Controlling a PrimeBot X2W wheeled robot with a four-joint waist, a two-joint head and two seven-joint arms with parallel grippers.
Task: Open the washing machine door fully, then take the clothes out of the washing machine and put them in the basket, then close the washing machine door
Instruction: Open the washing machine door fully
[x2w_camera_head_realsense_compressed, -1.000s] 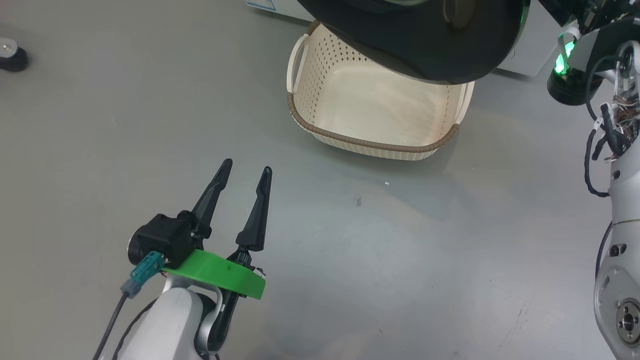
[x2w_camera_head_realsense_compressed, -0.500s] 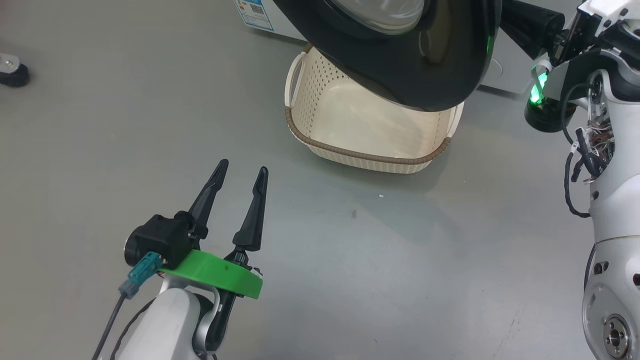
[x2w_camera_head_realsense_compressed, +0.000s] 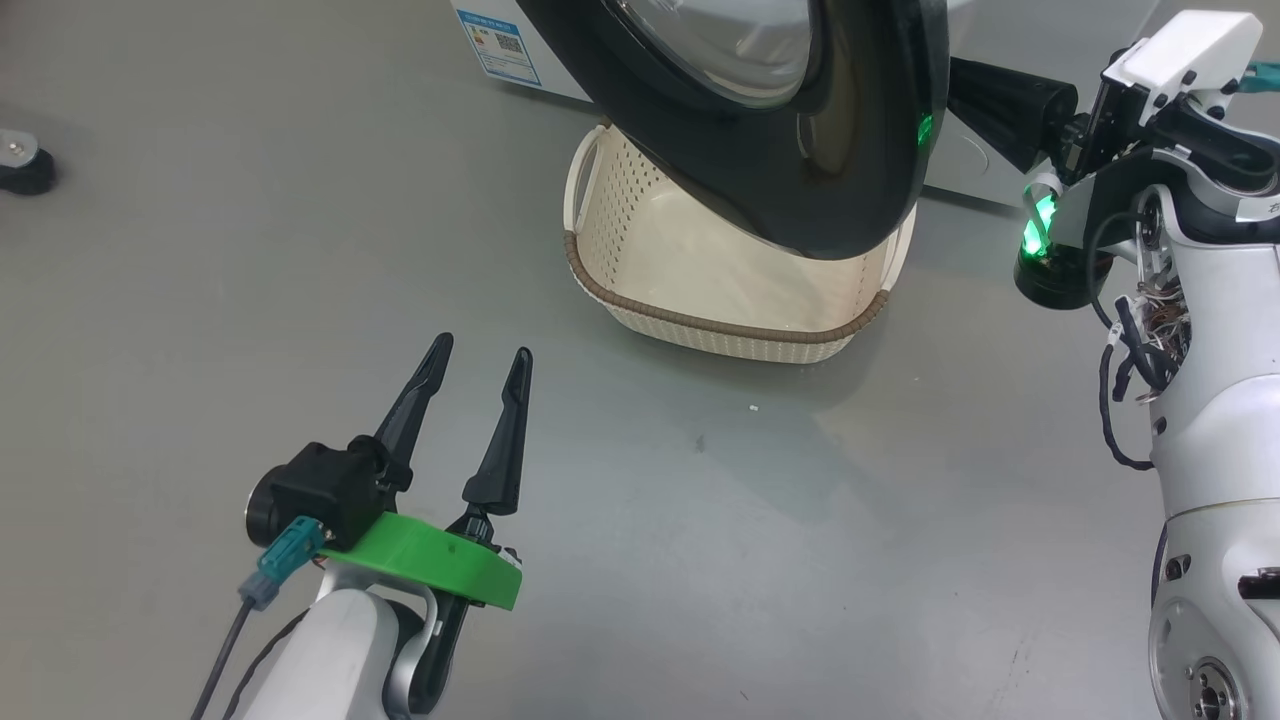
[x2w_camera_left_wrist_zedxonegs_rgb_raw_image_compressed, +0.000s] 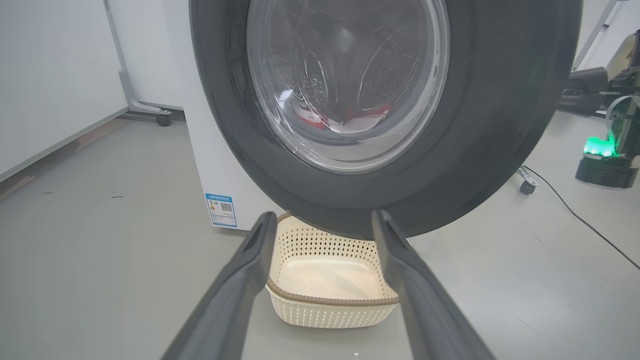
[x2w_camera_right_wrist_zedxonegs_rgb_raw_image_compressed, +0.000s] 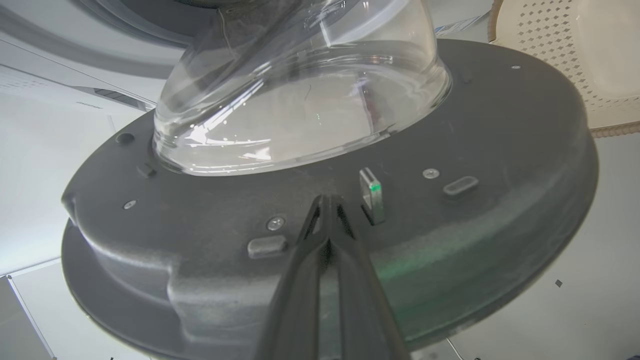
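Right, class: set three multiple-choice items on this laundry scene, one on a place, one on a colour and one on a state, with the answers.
1. Where does the basket stand?
A. On the floor, under the open washing machine door
B. On top of the machine
C. Inside the drum

2. What colour are the clothes seen through the door?
A. Blue
B. Mostly red
C. Yellow

3. How is the left gripper?
A. Shut on cloth
B. Open and empty
C. Shut on a handle

Answers:
1. A: the head view shows it on the floor with the door overhanging it.
2. B: the left wrist view shows red fabric behind the door.
3. B: it stands spread with nothing in it.
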